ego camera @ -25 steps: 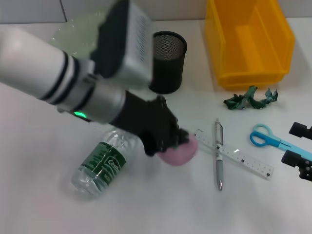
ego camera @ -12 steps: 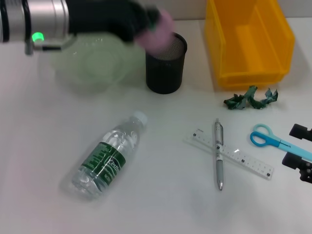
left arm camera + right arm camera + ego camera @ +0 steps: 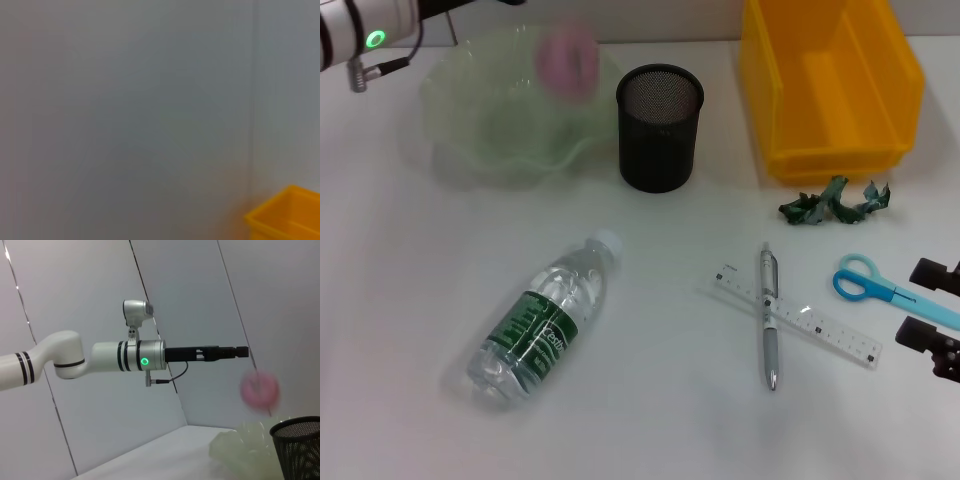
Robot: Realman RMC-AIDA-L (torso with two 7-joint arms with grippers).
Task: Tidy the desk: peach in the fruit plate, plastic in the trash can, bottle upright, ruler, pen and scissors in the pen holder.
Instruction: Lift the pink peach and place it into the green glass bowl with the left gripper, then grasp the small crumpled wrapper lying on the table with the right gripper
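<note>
Peach [image 3: 568,58] is loose in the air just above the fruit plate [image 3: 470,150], below the left gripper [image 3: 235,352], which sits level over the plate; its fingers look empty, gap I cannot tell. Likely a release over the plate. Pen holder [image 3: 660,127] stands just beside the plate. Bottle [image 3: 542,320] lies on its side in front of the holder; ruler [image 3: 798,320] and pen [image 3: 769,315] crossed, scissors [image 3: 875,285] and crumpled plastic [image 3: 833,200] beyond them. Right gripper [image 3: 935,320] idle near the scissors, fingers apart, empty. White desk [image 3: 400,300], grey panelled wall [image 3: 75,300].
</note>
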